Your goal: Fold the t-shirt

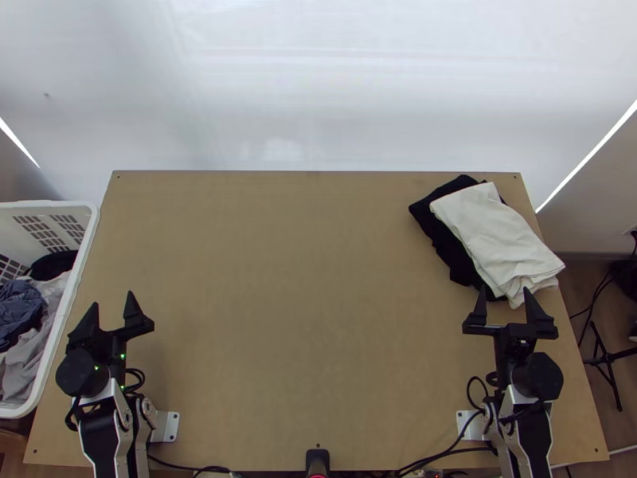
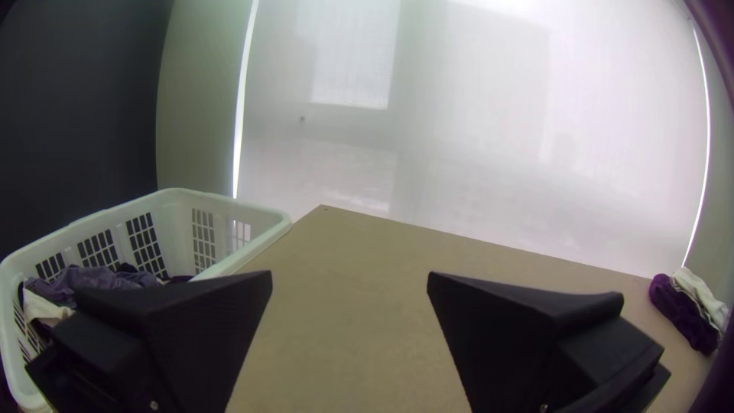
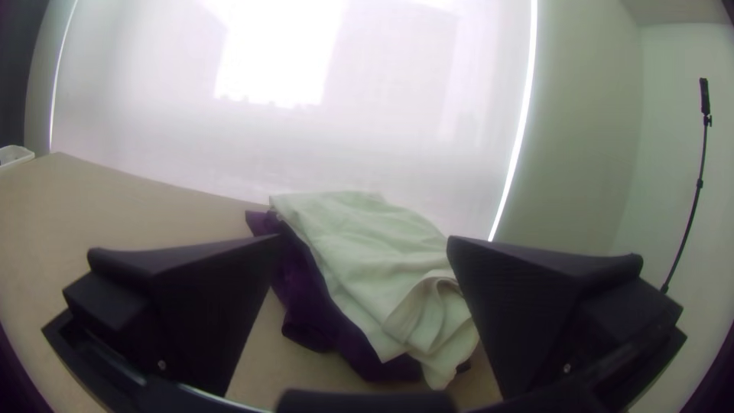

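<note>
White garment (image 1: 490, 235) lies folded, creased, over dark cloth (image 1: 434, 227).

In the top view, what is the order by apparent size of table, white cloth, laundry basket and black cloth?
Largest to smallest, visible parts only:
1. table
2. laundry basket, cropped
3. white cloth
4. black cloth, partly covered

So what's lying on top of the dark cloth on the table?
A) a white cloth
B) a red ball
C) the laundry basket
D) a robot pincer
A, because the white cloth lies over the dark cloth, whose edge sticks out from under it.
</note>
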Controlling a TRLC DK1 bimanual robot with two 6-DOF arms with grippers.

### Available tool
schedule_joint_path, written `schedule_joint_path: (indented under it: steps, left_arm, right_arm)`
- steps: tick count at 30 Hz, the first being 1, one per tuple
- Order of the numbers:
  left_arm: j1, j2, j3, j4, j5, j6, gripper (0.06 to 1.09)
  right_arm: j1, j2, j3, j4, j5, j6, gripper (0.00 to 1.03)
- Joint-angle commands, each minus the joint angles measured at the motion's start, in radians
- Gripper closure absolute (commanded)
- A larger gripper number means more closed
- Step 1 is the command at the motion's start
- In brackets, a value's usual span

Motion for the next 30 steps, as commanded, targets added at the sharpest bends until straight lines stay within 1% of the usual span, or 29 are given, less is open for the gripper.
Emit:
schedule_joint_path:
  steps: [1,19,22,26,27,28,29,30]
  left_arm:
    - [0.0,0.001,0.002,0.0,0.0,0.0,0.1]
    - [-0.014,-0.001,0.0,0.001,0.0,-0.012,0.1]
    - [-0.04,-0.001,0.0,0.0,0.002,-0.051,0.1]
    - [-0.087,0.001,0.0,0.009,0.0,-0.037,0.1]
    - [-0.096,-0.001,0.005,0.012,0.0,-0.012,0.1]
    - [-0.098,-0.001,0.015,0.015,0.0,0.003,0.1]
    - [-0.098,-0.001,0.029,0.015,-0.001,0.006,0.1]
    - [-0.093,0.001,0.045,0.015,-0.001,0.017,0.1]
  right_arm:
    - [0.0,0.0,0.0,0.0,0.0,0.0,0.04]
    - [0.0,0.0,0.0,0.0,0.0,0.0,0.04]
    - [0.0,0.0,0.0,0.0,0.0,0.0,0.04]
    - [0.0,0.0,0.0,0.0,0.0,0.0,0.04]
    - [0.0,0.0,0.0,0.0,-0.001,0.011,0.04]
    - [0.003,0.0,0.0,0.0,-0.001,0.054,0.04]
    - [0.003,0.0,0.0,0.0,-0.001,0.072,0.04]
    - [0.003,0.0,0.0,0.0,-0.001,0.072,0.04]
